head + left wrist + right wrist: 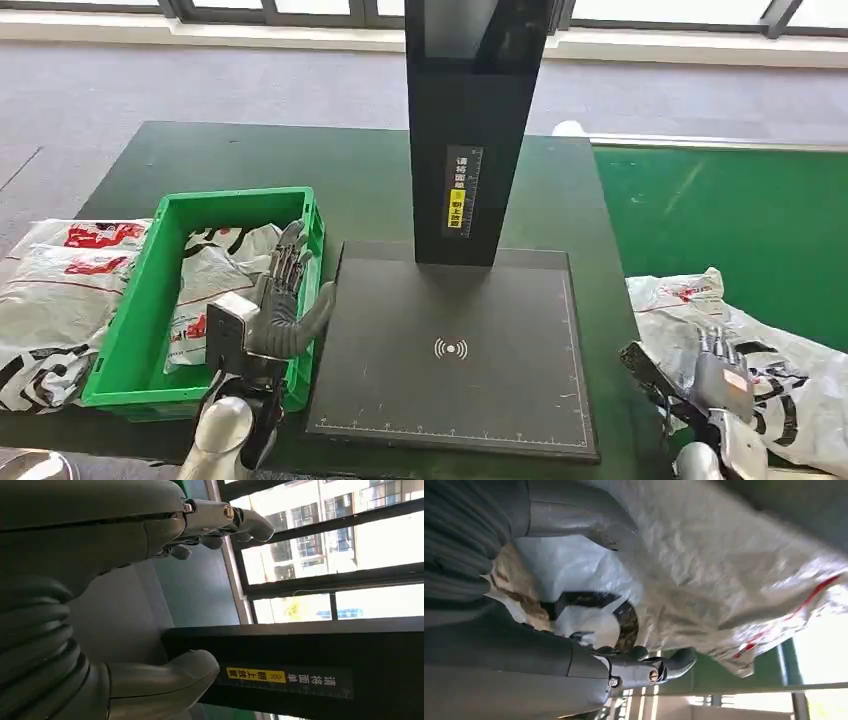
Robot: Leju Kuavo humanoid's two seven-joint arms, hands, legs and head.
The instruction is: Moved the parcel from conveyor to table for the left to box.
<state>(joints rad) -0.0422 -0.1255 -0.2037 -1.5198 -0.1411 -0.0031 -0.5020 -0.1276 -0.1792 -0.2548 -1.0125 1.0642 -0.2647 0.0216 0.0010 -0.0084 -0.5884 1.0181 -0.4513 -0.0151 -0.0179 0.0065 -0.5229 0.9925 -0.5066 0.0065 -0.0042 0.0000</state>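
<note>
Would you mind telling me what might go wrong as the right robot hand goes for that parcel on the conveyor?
1. The right robot hand lies over a loose, crinkled parcel; its fingers may catch only film, so the bag could sag or slip out.
2. The black post stands at the back of the scale plate; a swinging bag could snag on it.
3. The left robot hand hovers open at the green crate rim and could bump it.

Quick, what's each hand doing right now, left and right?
Left hand: open, holding nothing, raised beside the green bin.
Right hand: over the white parcel; open, holding nothing.
</note>
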